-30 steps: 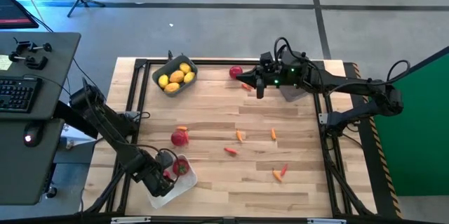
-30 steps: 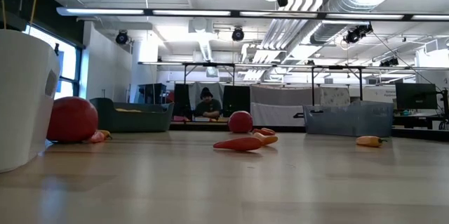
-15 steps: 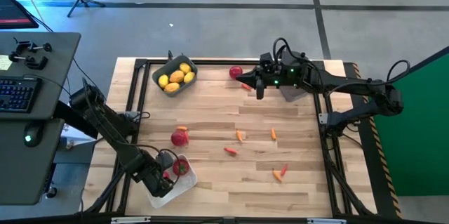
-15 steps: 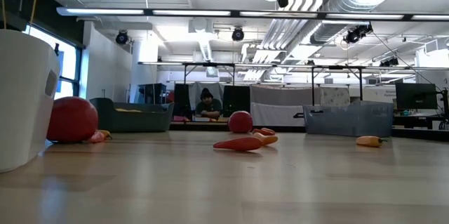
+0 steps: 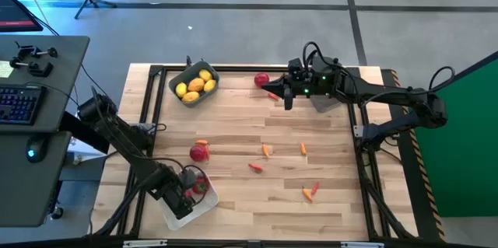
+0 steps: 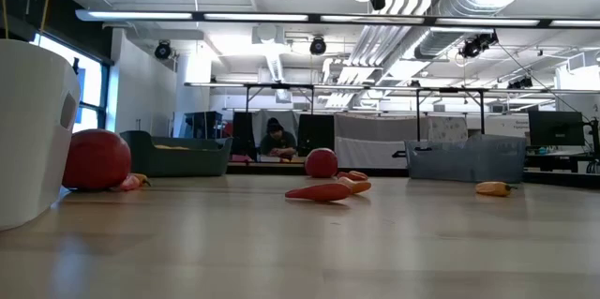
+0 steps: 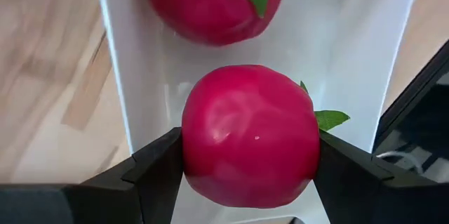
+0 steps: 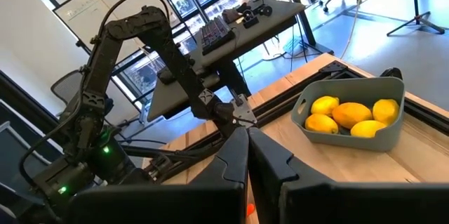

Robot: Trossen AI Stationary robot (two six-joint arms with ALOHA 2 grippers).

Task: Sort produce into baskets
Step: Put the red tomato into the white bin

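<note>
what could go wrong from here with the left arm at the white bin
1. The left end effector holds a red fruit just above another red fruit in the white bin; released here, it may bump that one or roll.
2. The white bin sits at the table's near edge, so a nudge could push it off.

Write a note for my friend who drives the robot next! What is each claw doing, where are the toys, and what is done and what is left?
Left gripper: over the white plastic basket at the near left corner, its fingers on either side of a round red toy fruit; another red fruit lies in that basket.
Right gripper: shut, empty, above the far side of the table.
Done: yellow lemon-like fruits in the blue-grey bin.
Left: two loose red fruits and the small orange-red pepper pieces scattered on the wooden table.
</note>
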